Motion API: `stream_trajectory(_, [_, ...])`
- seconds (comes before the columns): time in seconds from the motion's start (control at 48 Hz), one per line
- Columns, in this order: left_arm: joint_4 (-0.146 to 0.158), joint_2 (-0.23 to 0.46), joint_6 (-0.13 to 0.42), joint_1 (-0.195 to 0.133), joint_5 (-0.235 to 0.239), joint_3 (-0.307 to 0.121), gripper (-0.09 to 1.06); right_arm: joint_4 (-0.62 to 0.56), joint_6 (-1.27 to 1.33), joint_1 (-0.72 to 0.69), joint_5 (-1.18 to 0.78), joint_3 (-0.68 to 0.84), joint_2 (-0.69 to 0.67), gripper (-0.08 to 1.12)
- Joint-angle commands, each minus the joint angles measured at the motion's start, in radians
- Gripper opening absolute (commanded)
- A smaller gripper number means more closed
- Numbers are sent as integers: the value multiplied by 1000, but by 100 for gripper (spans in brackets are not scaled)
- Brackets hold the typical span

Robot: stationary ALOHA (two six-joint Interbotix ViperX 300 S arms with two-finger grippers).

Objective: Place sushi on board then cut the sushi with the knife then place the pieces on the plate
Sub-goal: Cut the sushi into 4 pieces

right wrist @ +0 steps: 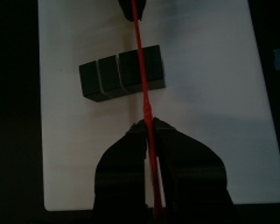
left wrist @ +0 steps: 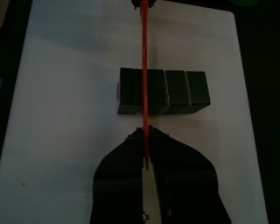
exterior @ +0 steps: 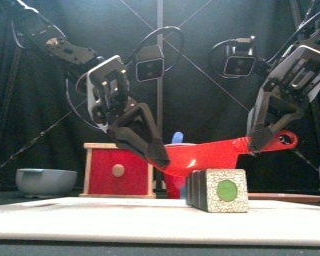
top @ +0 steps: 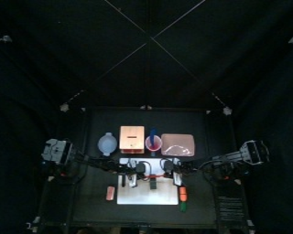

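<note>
A dark green sushi roll (exterior: 219, 190) of several joined blocks lies on the white cutting board (exterior: 109, 216). Both grippers are shut on a red toy knife (exterior: 219, 150), one at each end, and hold it level a little above the roll. My left gripper (exterior: 147, 148) has the left end and my right gripper (exterior: 264, 140) the right end. In the left wrist view the knife (left wrist: 146, 52) crosses the roll (left wrist: 171, 90) near one end block. In the right wrist view the knife (right wrist: 139, 52) crosses the roll (right wrist: 113, 75) too.
Behind the board stand a blue-grey bowl (exterior: 45, 180), a wooden box with a red drawer front (exterior: 119, 170), a red cup (exterior: 187, 157) holding a blue knife (exterior: 178, 137), and the pink tray (top: 178, 144). Small toy foods (top: 110, 192) (top: 183, 196) lie beside the board.
</note>
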Motion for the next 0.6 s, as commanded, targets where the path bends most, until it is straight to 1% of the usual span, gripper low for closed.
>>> stream_trajectory(0.021, [2, -6, -2, 3, -2, -17, 38, 2, 2, -2, 2, -8, -2, 28])
stream_trajectory(0.479, [2, 51, 0, 5, -2, -15, 38, 6, 2, 0, 5, -23, 110, 28])
stream_trajectory(0.604, [11, 52, 2, 6, -2, -17, 38, 2, 2, -2, 6, -23, 118, 28])
